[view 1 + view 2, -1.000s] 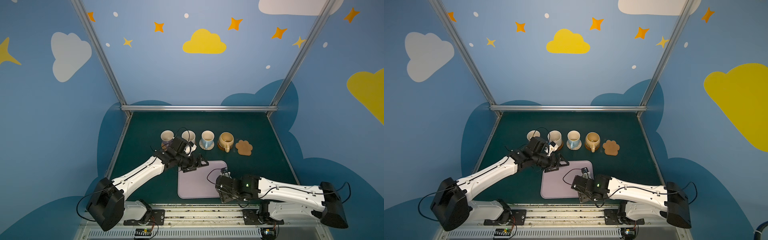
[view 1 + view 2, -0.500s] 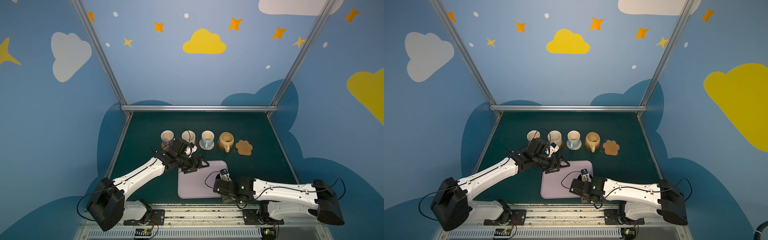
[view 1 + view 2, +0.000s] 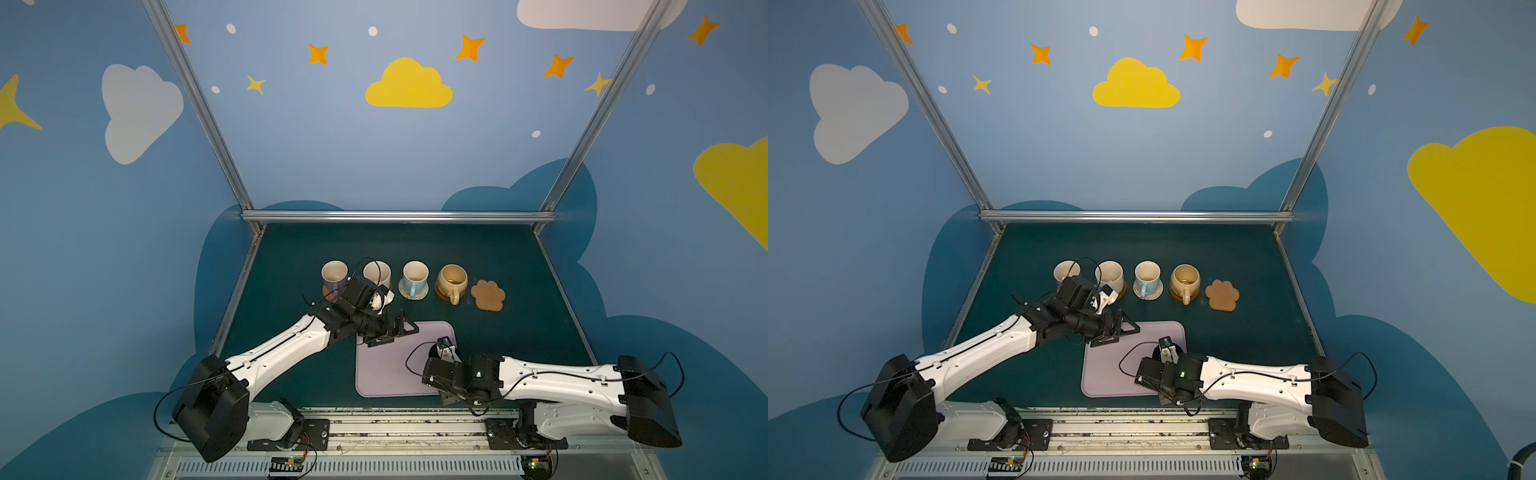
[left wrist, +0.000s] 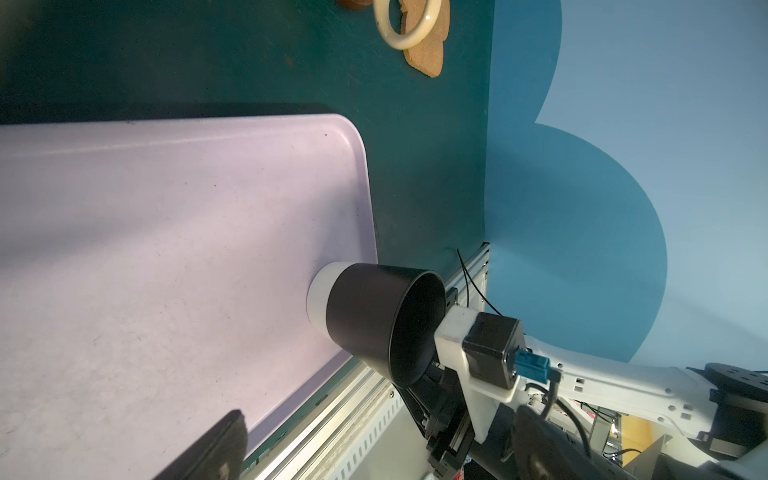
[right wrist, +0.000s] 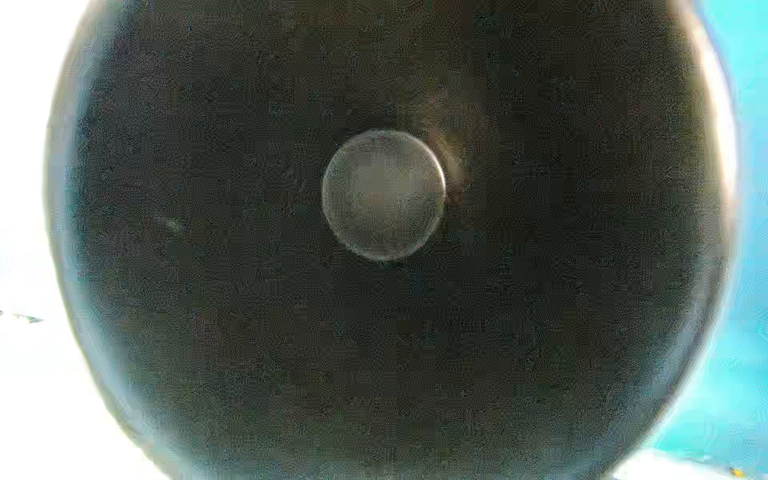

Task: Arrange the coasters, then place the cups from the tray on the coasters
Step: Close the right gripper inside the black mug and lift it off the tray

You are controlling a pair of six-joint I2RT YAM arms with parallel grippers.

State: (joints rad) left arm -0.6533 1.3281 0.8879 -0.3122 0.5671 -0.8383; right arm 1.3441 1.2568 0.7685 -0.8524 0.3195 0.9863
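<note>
The black cup (image 4: 374,316) stands on the right part of the lilac tray (image 3: 382,374), by its right rim. My right gripper (image 3: 436,360) is shut on the cup's near side, and the right wrist view looks straight down into its dark inside (image 5: 249,291). My left gripper (image 3: 390,332) hangs open and empty over the tray's far left corner. Behind the tray, the lilac cup (image 3: 334,274), cream-white cup (image 3: 377,274), light blue cup (image 3: 415,276) and mustard cup (image 3: 452,280) stand in a row on coasters. The paw coaster (image 3: 488,295) lies bare at the row's right end.
The left forearm (image 3: 286,349) slants across the green table left of the tray. A metal rail (image 3: 374,424) runs along the front edge right in front of the tray. Blue walls close in the table on both sides and at the back.
My right gripper has closed on the black cup and its arm has slid a little leftward. The left arm has stayed almost still, open.
</note>
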